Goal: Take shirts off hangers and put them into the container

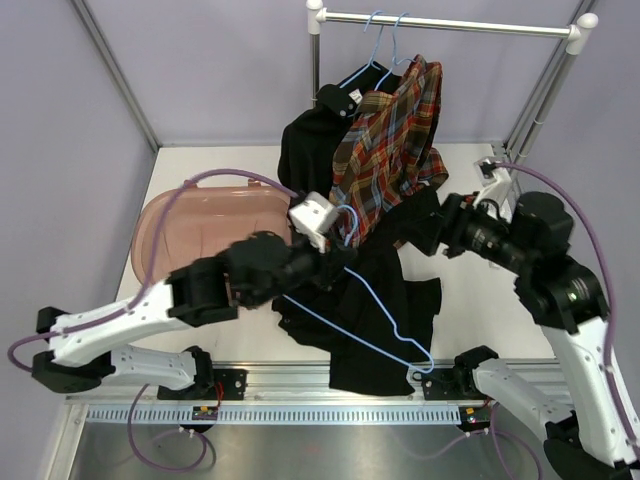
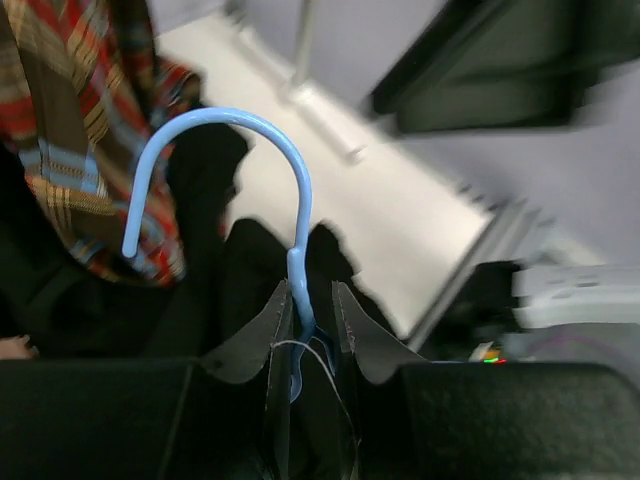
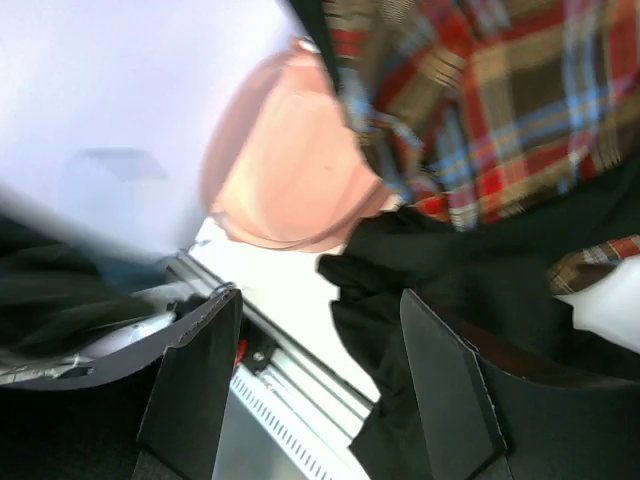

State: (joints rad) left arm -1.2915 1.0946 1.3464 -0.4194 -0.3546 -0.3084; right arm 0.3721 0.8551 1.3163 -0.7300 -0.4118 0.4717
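Observation:
A black shirt [image 1: 375, 310] lies spread on the table with a light-blue hanger [image 1: 385, 345] across it. My left gripper [image 1: 338, 256] is shut on that hanger's neck, and its hook [image 2: 250, 125] curves up above the left gripper [image 2: 305, 300]. My right gripper [image 1: 445, 225] is open beside the black cloth [image 3: 450, 260], and the right gripper [image 3: 320, 340] has nothing between its fingers. A plaid shirt [image 1: 395, 140] and another black shirt [image 1: 310, 150] hang on hangers [image 1: 385, 45] from the rail. The pinkish container [image 1: 185, 230] stands at the left, and nothing shows inside the container [image 3: 290, 170].
The white-and-metal rail [image 1: 450, 25] crosses the back on two posts. A metal frame rail [image 1: 300, 385] runs along the table's near edge. Purple cables [image 1: 220, 180] loop over both arms. Walls close the left and back sides.

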